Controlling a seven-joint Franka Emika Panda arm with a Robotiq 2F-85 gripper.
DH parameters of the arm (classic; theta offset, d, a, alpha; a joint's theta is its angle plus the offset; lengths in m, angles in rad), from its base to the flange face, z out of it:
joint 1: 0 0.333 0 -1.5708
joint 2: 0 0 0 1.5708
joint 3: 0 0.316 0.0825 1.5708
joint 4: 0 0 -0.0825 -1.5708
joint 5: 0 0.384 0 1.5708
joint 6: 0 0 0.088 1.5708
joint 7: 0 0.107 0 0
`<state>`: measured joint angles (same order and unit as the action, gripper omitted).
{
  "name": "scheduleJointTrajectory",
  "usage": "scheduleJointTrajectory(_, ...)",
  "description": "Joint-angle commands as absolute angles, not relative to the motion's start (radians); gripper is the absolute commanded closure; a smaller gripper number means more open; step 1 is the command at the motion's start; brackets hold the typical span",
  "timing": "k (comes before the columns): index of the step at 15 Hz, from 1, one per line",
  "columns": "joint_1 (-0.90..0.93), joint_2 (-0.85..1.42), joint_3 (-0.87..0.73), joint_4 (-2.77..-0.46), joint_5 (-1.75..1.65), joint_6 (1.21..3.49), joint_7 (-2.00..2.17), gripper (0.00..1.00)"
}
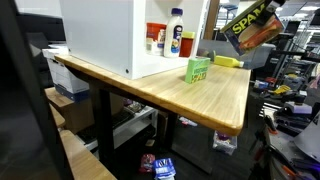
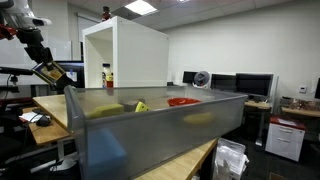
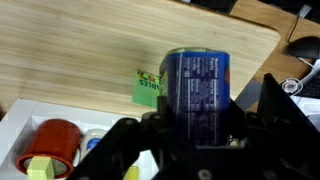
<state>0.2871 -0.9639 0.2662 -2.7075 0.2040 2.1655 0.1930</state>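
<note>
In an exterior view, I see a big white box (image 1: 100, 35) standing on the left of the wooden table (image 1: 215, 100). By its open side stand a small bottle with a yellow cap (image 1: 160, 40) and a white bottle (image 1: 175, 32) with a blue label. A bit more to the right, a green box (image 1: 198, 69) sits on the table top. A yellow thing (image 1: 228, 61) lies just behind it, farther away. At the far right, my gripper (image 1: 266, 22) is high up over the right end of the table. It holds the Spam can (image 1: 247, 30), and the can is tilted.

In the wrist view, a red cup (image 3: 57, 140) and a yellow block (image 3: 38, 168) lie at the left on a white surface (image 3: 15, 120). The green box is down on the wood. In the middle, the blue side of the can fills the view. The two fingers (image 3: 275, 118) are squeezed onto it, one on each side. The can is up in the air and touches nothing else.
</note>
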Motion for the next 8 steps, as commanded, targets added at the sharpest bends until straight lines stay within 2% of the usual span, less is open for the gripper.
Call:
scheduleJointTrajectory(1,0.336,-0.961,0.213,-2.677,0.200,2.125,0.061,0.70)
scheduleJointTrajectory(6,0.421,-0.950,0.130,-2.668,0.234,2.094,-0.121,0.70)
scheduleJointTrajectory(7,0.397,-0.877,0.054,-2.548,0.200,2.059,-0.212,0.70)
scheduleJointTrajectory(8,0.409,-0.867,0.009,-2.553,0.191,2.065,-0.268,0.70)
